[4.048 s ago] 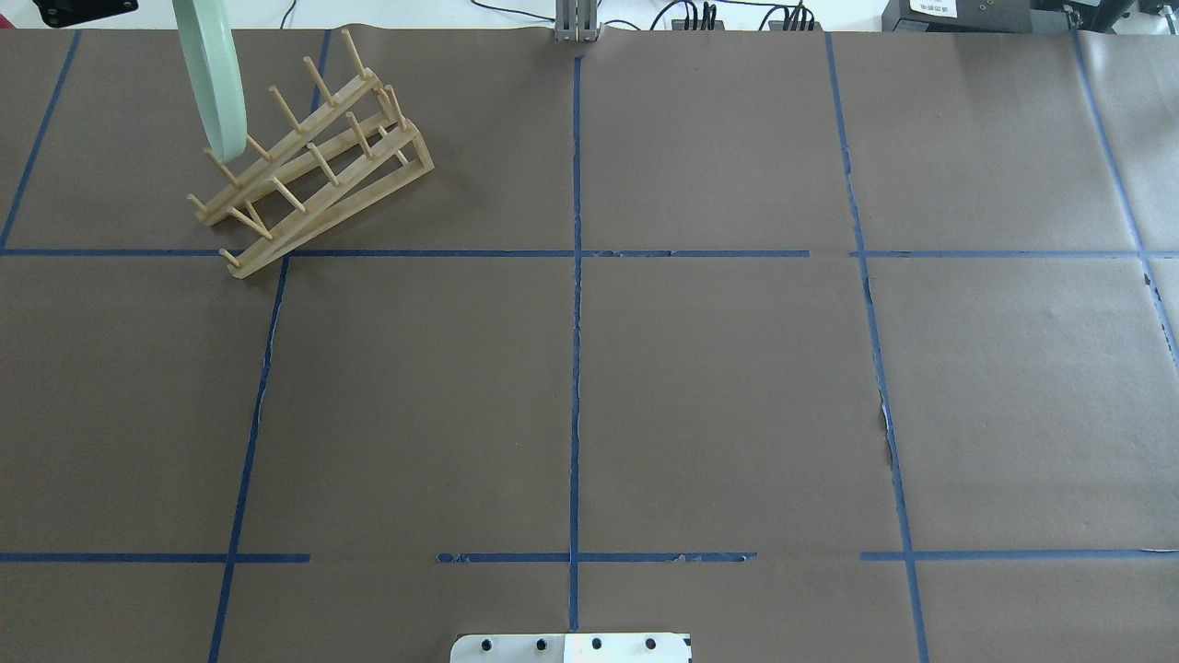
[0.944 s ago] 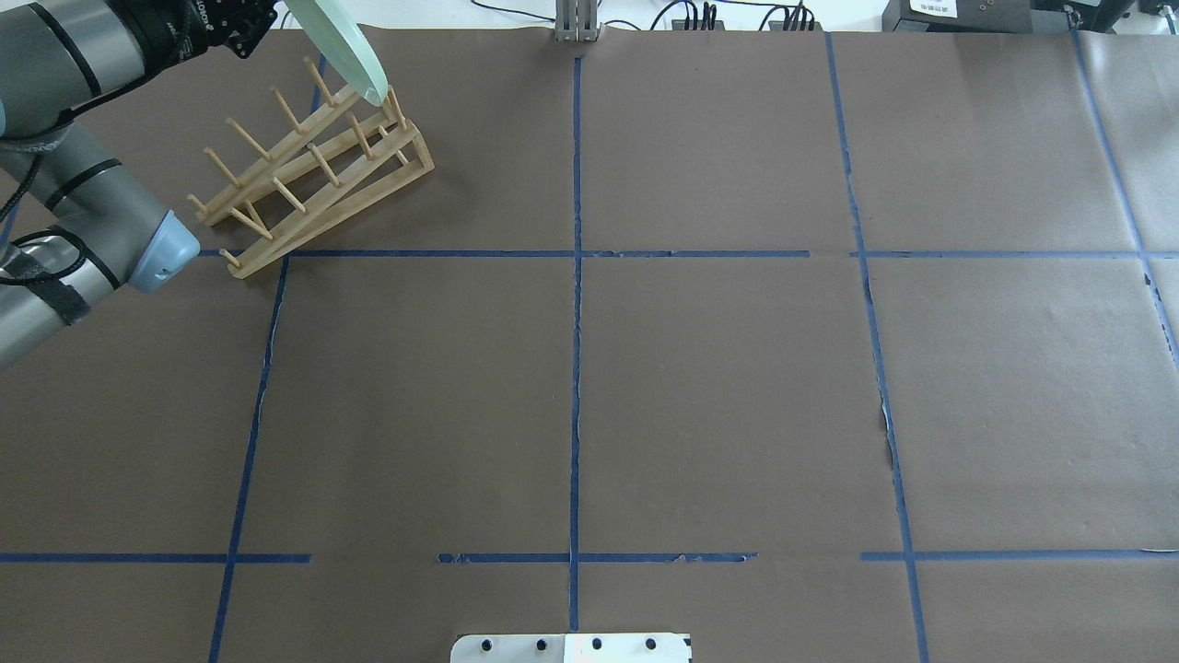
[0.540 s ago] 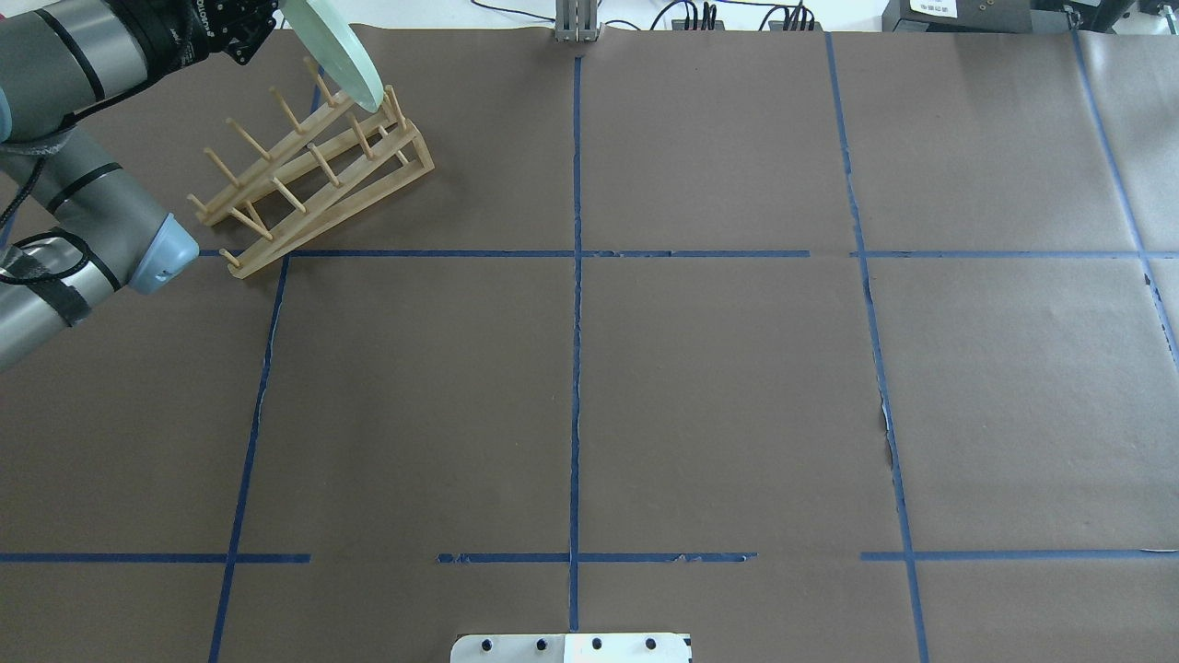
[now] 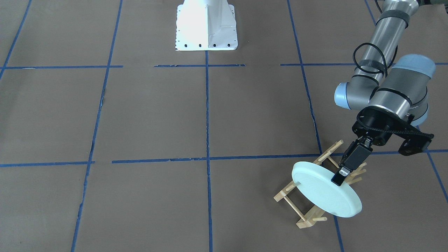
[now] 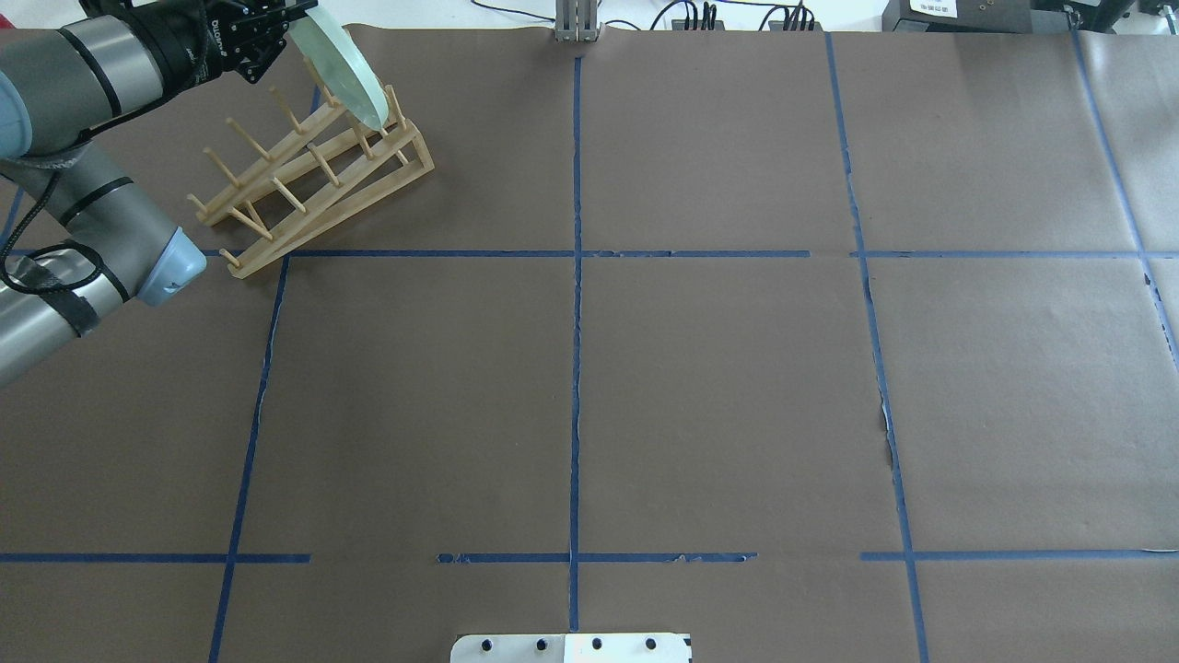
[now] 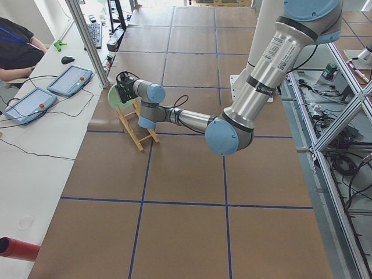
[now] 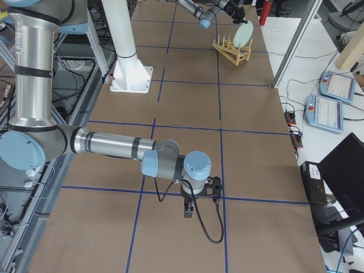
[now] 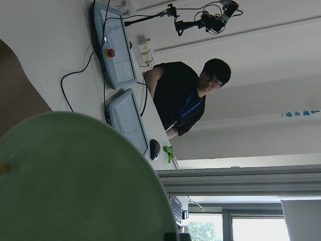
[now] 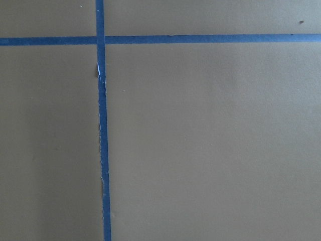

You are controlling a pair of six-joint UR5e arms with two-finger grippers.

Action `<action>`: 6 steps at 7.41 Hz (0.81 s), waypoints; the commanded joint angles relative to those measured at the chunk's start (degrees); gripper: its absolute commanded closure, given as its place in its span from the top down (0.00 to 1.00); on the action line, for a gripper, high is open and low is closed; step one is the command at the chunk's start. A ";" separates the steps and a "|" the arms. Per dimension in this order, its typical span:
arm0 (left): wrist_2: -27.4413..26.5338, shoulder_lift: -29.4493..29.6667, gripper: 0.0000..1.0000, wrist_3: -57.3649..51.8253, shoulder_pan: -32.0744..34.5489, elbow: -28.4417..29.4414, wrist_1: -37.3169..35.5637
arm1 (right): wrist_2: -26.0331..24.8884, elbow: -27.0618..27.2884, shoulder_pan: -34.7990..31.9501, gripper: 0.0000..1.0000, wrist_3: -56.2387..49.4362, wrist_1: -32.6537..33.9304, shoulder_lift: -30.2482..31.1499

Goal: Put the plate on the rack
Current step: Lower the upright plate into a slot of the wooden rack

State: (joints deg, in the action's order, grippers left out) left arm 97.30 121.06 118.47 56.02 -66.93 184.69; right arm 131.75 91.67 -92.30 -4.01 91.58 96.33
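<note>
The pale mint-green plate (image 4: pixel 323 193) is held tilted on edge over the light-wood rack (image 4: pixel 287 191), at the rack's tall end. My left gripper (image 4: pixel 338 179) is shut on the plate's upper rim. In the overhead view the plate (image 5: pixel 353 81) has its lower edge down among the end pegs of the rack (image 5: pixel 313 180); I cannot tell whether it rests on a rail. The plate fills the lower left of the left wrist view (image 8: pixel 75 186). My right gripper (image 7: pixel 189 211) points down over bare paper far from the rack; I cannot tell if it is open or shut.
Brown paper with a blue tape grid (image 5: pixel 576 276) covers the table. The robot's white base (image 4: pixel 205 26) stands at the middle of its side. The table's far edge lies just behind the rack. An operator (image 6: pixel 14 49) and touch panels (image 6: pixel 70 79) are at the adjoining desk.
Four seconds ago the plate hung over the rack's low end. My left arm has carried it to the tall end, and in the last second has lowered it among the pegs.
</note>
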 commanded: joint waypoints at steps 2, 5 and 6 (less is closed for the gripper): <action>0.08 -0.04 0.50 -0.25 -0.47 1.18 -0.12 | 0.00 0.00 -0.07 1.00 0.05 0.00 0.00; 0.08 -0.13 1.00 -7.34 -1.17 1.62 -0.65 | 0.00 0.00 0.01 1.00 0.05 0.00 0.00; 0.17 -0.13 1.00 -7.54 -1.17 1.62 -0.65 | 0.00 0.00 -0.07 1.00 -0.03 0.00 0.00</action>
State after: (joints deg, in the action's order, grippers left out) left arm 97.37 120.96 112.51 55.00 -65.36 184.16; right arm 131.75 91.67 -92.31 -3.97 91.58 96.33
